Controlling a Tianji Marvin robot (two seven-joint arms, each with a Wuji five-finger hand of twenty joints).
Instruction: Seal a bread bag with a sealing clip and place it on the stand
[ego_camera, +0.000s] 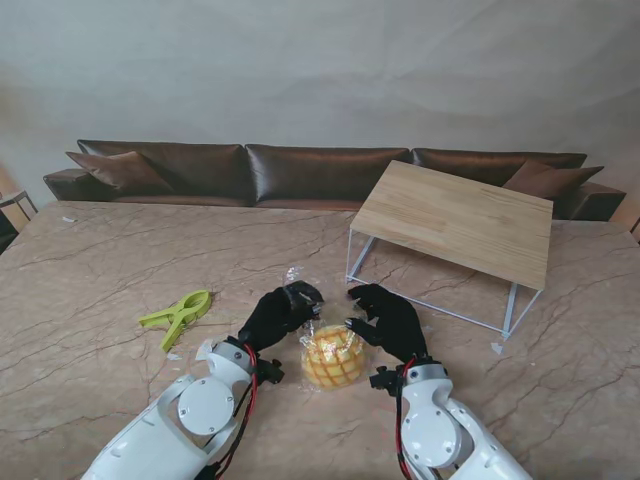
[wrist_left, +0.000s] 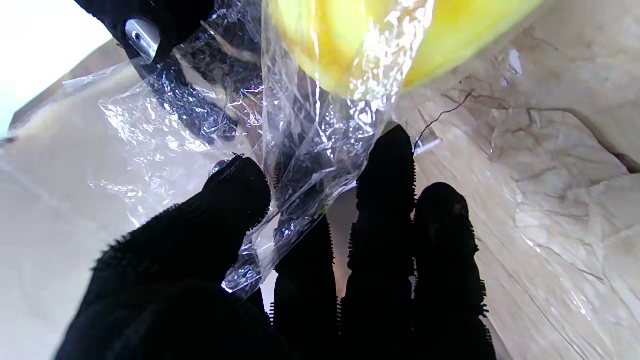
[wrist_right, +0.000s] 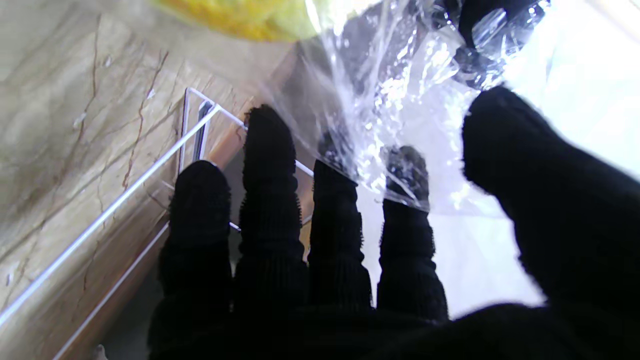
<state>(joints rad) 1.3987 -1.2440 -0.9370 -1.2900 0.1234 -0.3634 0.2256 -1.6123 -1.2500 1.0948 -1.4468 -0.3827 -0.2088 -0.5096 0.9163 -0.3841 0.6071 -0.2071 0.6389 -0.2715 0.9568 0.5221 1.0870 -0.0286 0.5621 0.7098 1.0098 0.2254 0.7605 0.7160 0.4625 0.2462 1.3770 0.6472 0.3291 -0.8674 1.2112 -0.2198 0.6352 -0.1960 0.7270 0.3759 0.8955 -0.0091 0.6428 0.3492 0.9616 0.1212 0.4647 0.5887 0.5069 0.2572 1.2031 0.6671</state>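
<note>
A clear bread bag (ego_camera: 331, 358) with a yellow, cross-hatched bun inside lies on the marble table between my two black-gloved hands. My left hand (ego_camera: 279, 313) pinches the bag's loose top film (wrist_left: 310, 130) between thumb (wrist_left: 235, 195) and fingers, lifting it off the table. My right hand (ego_camera: 388, 319) is just right of the bag with its fingers spread. The film (wrist_right: 395, 105) drapes over two fingertips (wrist_right: 407, 170), and the thumb stands apart. The green sealing clip (ego_camera: 178, 315) lies shut on the table, left of my left hand. The stand (ego_camera: 455, 220) is farther away on the right.
The stand has a light wooden top on white wire legs (wrist_right: 125, 200), close beside my right hand. A brown leather sofa (ego_camera: 300, 170) runs along the table's far edge. Small bits of plastic (ego_camera: 496, 348) lie near the stand's leg.
</note>
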